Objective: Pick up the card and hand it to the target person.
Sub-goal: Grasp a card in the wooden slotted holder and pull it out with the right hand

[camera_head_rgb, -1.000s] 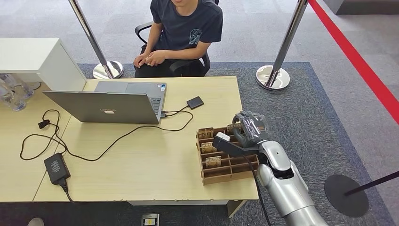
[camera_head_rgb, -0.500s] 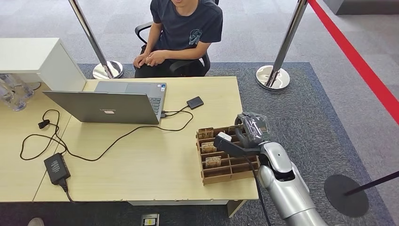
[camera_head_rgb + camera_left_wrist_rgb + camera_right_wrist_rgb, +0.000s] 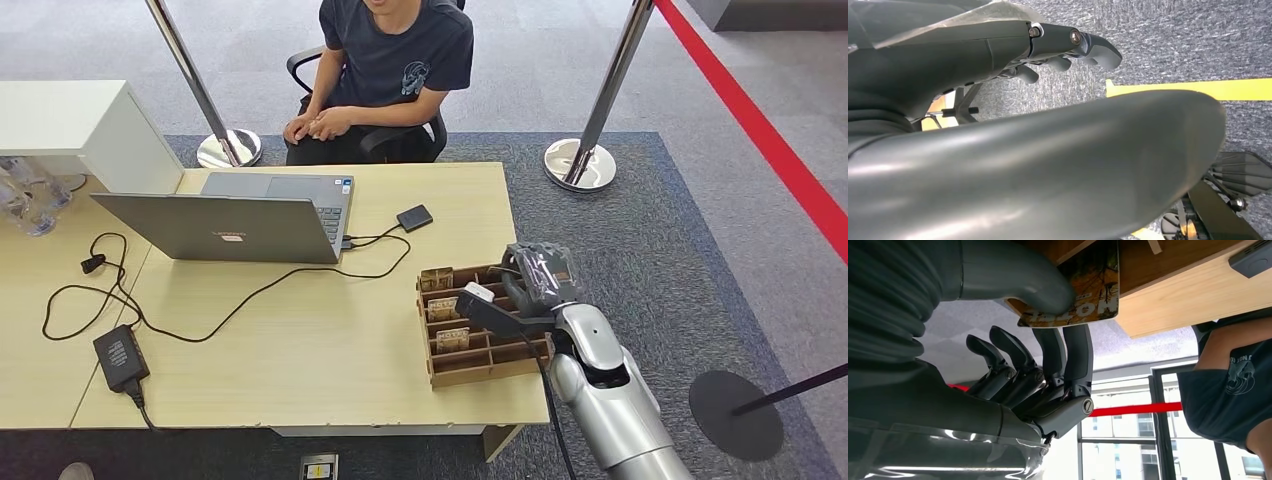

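The card, pinched between the right hand's thumb and fingers, stands upright at the wooden divider tray's far right corner on the worktop; its long axis cannot be told. Three more cards stand in the tray.

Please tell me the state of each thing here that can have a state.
card: pinched by the right robot hand, still at the wooden organizer
left robot hand: holds nothing, fingers curled
laptop: open
person: seated, hands together in the lap
power adapter: cable attached, lying on the desk
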Controlling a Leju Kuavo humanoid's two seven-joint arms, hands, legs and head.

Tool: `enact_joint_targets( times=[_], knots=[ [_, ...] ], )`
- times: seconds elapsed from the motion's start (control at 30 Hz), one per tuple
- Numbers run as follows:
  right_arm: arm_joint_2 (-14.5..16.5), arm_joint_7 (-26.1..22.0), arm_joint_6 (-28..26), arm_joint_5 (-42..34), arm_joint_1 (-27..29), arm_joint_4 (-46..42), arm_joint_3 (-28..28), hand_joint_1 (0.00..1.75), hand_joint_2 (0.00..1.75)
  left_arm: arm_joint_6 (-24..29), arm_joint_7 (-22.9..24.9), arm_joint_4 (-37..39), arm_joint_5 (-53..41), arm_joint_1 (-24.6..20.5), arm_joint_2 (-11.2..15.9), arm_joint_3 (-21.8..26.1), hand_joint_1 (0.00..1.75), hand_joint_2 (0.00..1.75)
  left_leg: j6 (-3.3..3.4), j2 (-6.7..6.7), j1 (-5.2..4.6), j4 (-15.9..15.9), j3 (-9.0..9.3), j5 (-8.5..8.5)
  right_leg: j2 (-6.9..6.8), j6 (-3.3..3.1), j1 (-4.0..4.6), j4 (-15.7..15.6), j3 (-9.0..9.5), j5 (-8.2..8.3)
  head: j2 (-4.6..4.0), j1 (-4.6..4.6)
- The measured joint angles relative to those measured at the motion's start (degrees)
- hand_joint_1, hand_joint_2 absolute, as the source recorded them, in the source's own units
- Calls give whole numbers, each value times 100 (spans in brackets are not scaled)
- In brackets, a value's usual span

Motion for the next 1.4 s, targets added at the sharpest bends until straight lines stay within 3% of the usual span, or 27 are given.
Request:
enact_joint_targets(
  times=[0.57, 1.4],
  knots=[
    [-26, -83, -13, 70, 201, -374, -73, 175, 175, -7, -15, -1, -60, -14, -5, -2, 0, 0, 0, 0, 0, 0, -1, 0, 0, 0, 0, 0, -1, 0, 0, 0],
    [-202, -289, -104, 132, 646, -1852, -31, 175, 175, -26, -31, -2, -62, -77, -28, -2, 0, 0, 0, 0, 0, 0, -2, 0, 0, 0, 0, 0, 0, 0, 0, 0]
  ],
)
